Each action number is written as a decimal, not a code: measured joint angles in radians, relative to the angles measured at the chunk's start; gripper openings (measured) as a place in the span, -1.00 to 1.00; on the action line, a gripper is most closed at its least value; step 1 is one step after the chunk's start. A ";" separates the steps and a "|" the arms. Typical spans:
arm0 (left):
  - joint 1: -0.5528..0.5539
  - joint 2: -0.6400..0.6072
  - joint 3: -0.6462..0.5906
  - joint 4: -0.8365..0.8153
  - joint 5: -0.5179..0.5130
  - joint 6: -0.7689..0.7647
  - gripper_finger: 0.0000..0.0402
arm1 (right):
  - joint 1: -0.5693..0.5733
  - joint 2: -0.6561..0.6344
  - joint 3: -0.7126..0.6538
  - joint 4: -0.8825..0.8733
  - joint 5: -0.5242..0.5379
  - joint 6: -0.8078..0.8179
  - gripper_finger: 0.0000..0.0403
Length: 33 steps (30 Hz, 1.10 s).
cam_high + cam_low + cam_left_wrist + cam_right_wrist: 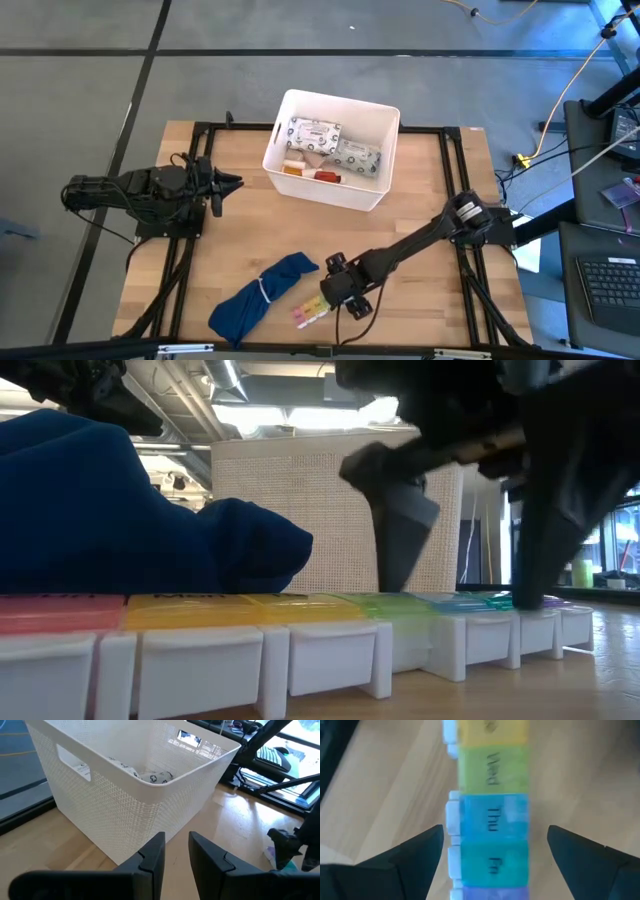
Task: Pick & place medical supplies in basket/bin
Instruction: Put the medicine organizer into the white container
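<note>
- High view: we logged the white bin (385,160) at the far middle of the bench (420,250), holding two grey-patterned packets (315,133) and a red tube (325,176). The rainbow pill organizer (310,312) lay at the near edge, beside a blue cloth bundle (262,294). The right pincer (338,290) hung over the organizer; the left pincer (228,184) waited left of the bin.
- Low view: we noted the right pincer's dark fingers (400,520) straddling the organizer's green-to-blue cells (470,605), not gripping.
- Left wrist view: the left pincer (176,851) showed a narrow gap, holding nothing, facing the bin wall (125,815).
- Right wrist view: the right pincer (492,850) stood wide apart on either side of the "Thu" and "Fri" lids (492,817).
</note>
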 joint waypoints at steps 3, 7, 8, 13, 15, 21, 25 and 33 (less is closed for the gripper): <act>0.000 0.000 0.000 0.000 0.000 0.000 -0.59 | 0.001 0.023 0.000 0.001 -0.003 -0.001 0.78; 0.000 0.000 0.000 -0.001 0.000 0.000 -0.59 | 0.001 0.045 0.000 0.001 -0.003 0.005 0.77; 0.000 0.000 0.000 0.000 0.000 0.000 -0.59 | 0.001 0.048 0.000 0.002 -0.002 0.005 0.76; 0.000 0.000 0.000 0.000 -0.017 0.000 -0.59 | 0.005 0.052 0.000 0.003 0.008 0.006 0.58; 0.000 0.000 0.000 0.000 -0.024 0.000 -0.59 | 0.005 0.052 0.000 0.003 0.008 0.005 0.46; 0.000 0.000 0.000 0.000 -0.026 0.000 -0.59 | 0.005 0.052 0.001 0.002 0.011 0.007 0.22; 0.000 0.000 0.000 -0.001 -0.026 0.000 -0.59 | 0.005 0.052 0.001 0.005 0.011 0.051 0.22; 0.000 0.000 0.000 0.000 -0.026 0.000 -0.59 | 0.006 0.032 0.028 0.000 -0.003 0.179 0.24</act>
